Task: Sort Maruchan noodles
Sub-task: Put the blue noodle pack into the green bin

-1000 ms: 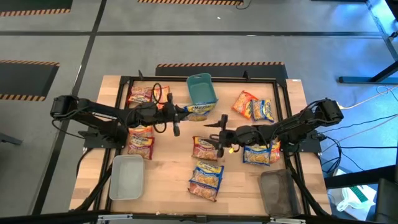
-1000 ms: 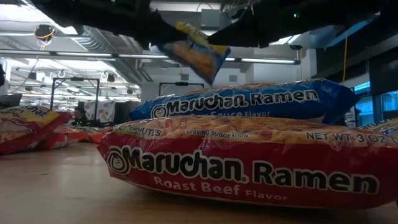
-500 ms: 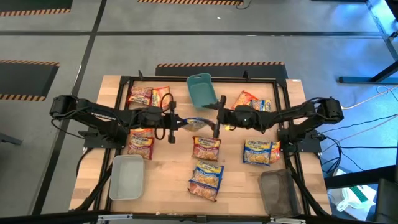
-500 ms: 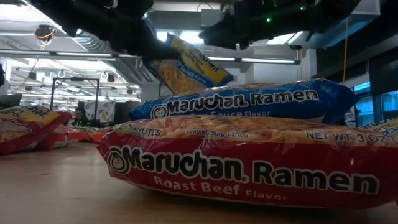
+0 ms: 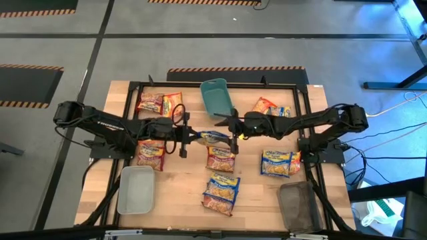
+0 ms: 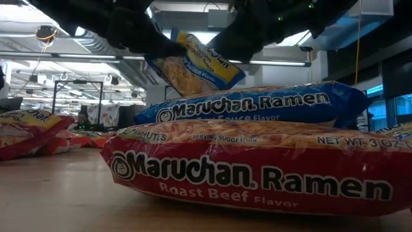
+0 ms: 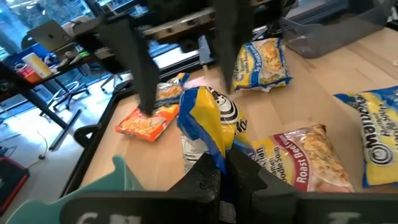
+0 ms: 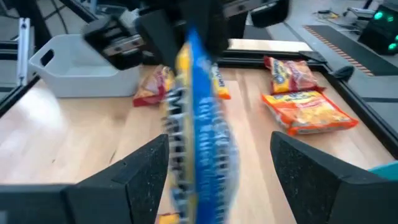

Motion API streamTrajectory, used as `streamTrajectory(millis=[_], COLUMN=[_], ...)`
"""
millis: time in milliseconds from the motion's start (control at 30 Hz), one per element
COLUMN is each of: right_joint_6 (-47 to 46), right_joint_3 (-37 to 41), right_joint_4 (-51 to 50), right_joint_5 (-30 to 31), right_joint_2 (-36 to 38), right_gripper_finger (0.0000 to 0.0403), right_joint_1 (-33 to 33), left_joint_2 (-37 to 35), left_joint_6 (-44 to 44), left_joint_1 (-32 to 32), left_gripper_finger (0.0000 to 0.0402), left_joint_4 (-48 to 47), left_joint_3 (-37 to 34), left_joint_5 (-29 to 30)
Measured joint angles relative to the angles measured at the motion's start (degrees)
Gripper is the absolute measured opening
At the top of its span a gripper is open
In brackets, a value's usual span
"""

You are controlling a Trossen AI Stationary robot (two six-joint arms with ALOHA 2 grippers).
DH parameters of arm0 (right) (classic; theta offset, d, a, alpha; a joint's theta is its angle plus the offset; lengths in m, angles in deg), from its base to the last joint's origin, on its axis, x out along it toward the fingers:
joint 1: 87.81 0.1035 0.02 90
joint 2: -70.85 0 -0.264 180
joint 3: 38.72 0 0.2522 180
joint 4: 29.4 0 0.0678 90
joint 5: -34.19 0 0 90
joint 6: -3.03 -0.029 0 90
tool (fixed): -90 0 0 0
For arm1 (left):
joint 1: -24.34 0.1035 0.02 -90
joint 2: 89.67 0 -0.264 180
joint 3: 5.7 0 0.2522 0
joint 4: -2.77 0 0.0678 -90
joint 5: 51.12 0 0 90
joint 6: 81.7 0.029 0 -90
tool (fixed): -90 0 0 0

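Blue-and-yellow packet [image 5: 215,138] between both grippers

Glossy crinkled plastic wraps the ramen packets [image 6: 257,164], lying on a pale, matt wooden table [image 5: 180,190] beside a smooth teal plastic tray [image 5: 217,97].

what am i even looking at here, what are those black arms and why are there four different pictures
These are two robot arms at a wooden table, each ending in a two-finger claw. One picture looks straight down from above, one sits at table height, and two come from cameras on the arms' wrists.

Scattered on the table are Maruchan ramen packets, such as the red Roast Beef packet close to the low camera, plus a teal tray, a grey tray and a dark tray.

The left claw is shut on a blue-and-yellow packet, holding it in the air. The right claw is open, its fingers on either side of that packet.
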Motion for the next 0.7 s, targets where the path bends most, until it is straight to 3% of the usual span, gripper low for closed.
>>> streamTrajectory(millis=[100, 267, 467, 700], right_joint_6=[-0.2, -0.4, 0.0, 1.1], right_joint_3=[-0.7, -0.5, -0.5, -0.5], right_joint_4=[0.8, -0.1, 2.1, 3.8], right_joint_5=[-2.4, 0.6, -3.1, -2.0], right_joint_2=[-0.9, -3.9, -5.7, -5.7], right_gripper_finger=[0.0264, 0.0264, 0.0258, 0.0153], right_joint_1=[0.1, 0.1, 0.2, 0.1], left_joint_2=[0.0, 0.0, 0.0, 0.0], left_joint_6=[-0.2, -0.1, -0.1, -0.4], left_joint_1=[-0.1, -0.1, -0.2, -0.1], left_gripper_finger=[0.0001, 0.0, 0.0, 0.0], left_joint_4=[0.7, 2.2, 2.5, 2.5], left_joint_3=[0.0, 0.0, 0.0, 0.0], left_joint_5=[0.0, 0.0, 0.0, 0.1])
